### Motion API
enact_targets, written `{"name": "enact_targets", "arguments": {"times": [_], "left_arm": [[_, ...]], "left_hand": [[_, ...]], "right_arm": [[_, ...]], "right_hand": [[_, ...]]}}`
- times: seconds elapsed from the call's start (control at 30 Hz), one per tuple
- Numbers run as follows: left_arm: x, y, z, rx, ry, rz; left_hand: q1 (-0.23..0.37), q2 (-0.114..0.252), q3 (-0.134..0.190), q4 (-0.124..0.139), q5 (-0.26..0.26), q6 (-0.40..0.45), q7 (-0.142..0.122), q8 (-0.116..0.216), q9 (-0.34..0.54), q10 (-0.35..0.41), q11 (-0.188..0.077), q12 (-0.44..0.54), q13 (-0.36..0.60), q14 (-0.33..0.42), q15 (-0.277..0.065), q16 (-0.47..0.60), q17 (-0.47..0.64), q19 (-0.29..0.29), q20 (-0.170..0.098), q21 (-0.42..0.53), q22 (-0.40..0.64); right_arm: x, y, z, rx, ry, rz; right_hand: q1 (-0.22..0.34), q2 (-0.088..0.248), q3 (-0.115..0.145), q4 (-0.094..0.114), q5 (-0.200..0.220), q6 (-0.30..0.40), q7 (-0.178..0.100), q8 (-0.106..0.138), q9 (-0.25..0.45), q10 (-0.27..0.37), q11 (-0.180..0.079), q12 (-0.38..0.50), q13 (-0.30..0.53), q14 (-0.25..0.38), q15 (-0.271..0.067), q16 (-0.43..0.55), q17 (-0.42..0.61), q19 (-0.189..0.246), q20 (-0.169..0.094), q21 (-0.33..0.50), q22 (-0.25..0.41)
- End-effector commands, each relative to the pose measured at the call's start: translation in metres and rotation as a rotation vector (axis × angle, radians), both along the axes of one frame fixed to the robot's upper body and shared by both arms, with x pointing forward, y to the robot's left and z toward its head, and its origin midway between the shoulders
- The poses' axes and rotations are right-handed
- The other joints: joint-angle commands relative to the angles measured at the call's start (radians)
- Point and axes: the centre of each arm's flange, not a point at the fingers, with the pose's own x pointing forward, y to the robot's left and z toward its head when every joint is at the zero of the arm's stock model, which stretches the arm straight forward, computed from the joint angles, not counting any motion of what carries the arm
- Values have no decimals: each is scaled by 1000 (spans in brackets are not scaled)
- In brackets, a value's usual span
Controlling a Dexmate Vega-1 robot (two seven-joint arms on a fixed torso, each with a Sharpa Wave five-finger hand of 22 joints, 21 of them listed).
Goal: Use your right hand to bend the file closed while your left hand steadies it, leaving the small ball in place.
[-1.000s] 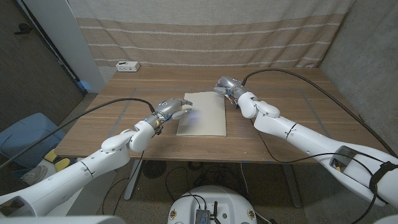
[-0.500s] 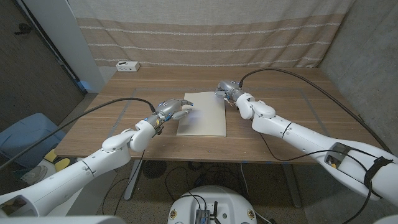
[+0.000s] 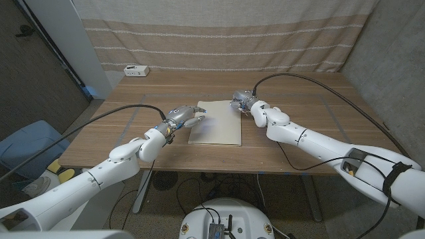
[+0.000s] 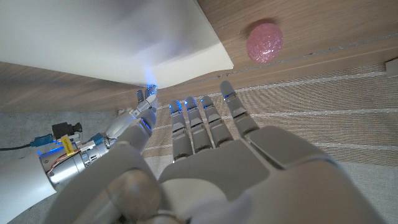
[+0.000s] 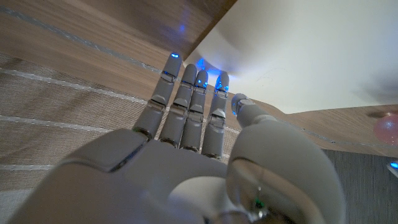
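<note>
Left robot hand (image 3: 187, 116) at the file's (image 3: 217, 122) left edge, fingers spread and slightly curled, nothing held; whether the fingertips touch that edge, cannot tell from the head view. From the left wrist view, same robot hand (image 4: 205, 168) seen from behind, fingers (image 4: 198, 118) straight and side by side, tips just beside the file's (image 4: 112, 37) pale edge, thumb off to one side, blue lights glowing at the tips. Right robot hand (image 3: 242, 101) at the file's far right corner, fingers extended toward it, nothing gripped. From the right wrist view, that robot hand (image 5: 186, 155) with fingers (image 5: 186, 99) straight and close together, tips just at the edge of the file (image 5: 298, 50), blue glow on the sheet there; contact uncertain. File lying closed and flat, cream coloured, about mid-worktop (image 3: 299, 143), long sides running from the near edge toward the far edge. Small pink ball (image 4: 265, 41) on the wood just beside one corner of the file in the left wrist view; same ball (image 5: 387, 129) at the rim of the right wrist view, blurred. White box (image 3: 137, 70) at the far left corner of the worktop. Striped cloth (image 3: 219, 40) hanging behind the far edge.
</note>
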Motion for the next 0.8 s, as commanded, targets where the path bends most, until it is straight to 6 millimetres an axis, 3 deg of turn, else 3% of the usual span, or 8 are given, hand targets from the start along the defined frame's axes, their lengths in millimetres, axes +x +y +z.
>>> {"name": "enact_targets", "arguments": {"times": [0.03,0.1,0.3,0.53,0.8], "left_arm": [[-1,-1,2,0,-7,-4],[-1,-1,2,1,-9,-6],[-1,-2,3,4,-10,-7],[-1,-3,3,10,-7,-7],[0,-5,3,13,-6,-10]], "left_hand": [[-4,-6,3,7,-2,0,4,-2,2,2,-4,0,1,-1,-9,-1,-1,3,-2,-1,2],[-6,-5,4,7,-3,0,6,-2,2,3,7,-2,-1,0,-8,-2,-1,4,-2,-2,2],[-7,-5,5,7,-3,0,5,-3,1,3,2,-3,-4,-1,-8,-2,-2,4,-2,-2,2],[-9,-5,6,7,-3,0,5,-3,1,1,2,-6,-6,0,-9,-3,-2,5,-2,-3,2],[-11,-6,6,7,-3,1,5,-3,1,3,1,-7,-10,0,-9,-3,-3,5,-2,-5,2]], "right_arm": [[8,-2,-9,-48,69,-44],[8,-2,-9,-53,75,-42],[2,-2,-6,-43,59,0],[-23,-5,7,21,-90,117],[-54,-8,14,67,-246,201]], "right_hand": [[-10,0,10,1,-5,19,1,0,3,10,5,-3,4,13,0,8,1,12,-1,-2,3],[-11,1,10,1,-6,22,1,0,3,15,5,-3,4,18,0,11,1,13,0,-2,3],[-14,3,13,1,-9,31,2,1,3,22,4,-3,4,22,-1,13,0,19,-1,-3,3],[-4,5,24,-13,-9,20,-1,-6,3,14,1,-9,4,16,-4,12,-2,21,-4,-5,3],[35,-4,47,-63,-9,15,-12,-11,4,20,-11,-13,4,23,-18,19,-5,35,-22,-5,4]]}}
